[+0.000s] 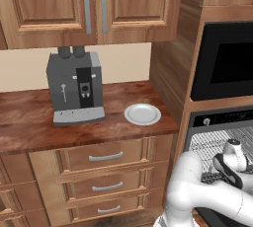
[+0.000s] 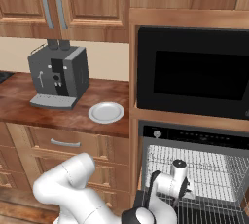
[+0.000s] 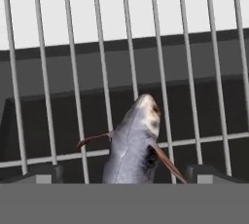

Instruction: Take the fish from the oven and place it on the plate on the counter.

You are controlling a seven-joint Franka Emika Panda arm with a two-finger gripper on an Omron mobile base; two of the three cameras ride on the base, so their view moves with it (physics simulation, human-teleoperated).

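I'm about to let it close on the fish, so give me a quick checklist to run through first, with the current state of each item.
1. End effector open: ok, its two dark fingertips stand wide apart in the hand view.
2. Fish between the fingertips: ok, it lies centred between them on the wire rack.
3. Fingertips low enough to grip the fish's sides: cannot tell, the depth is not readable from the hand view.
4. Oven open with the arm reaching in: ok, the hand is over the rack in the right base view.
5. Plate ready on the counter: ok, nothing lies on it, and it sits beside the coffee machine.
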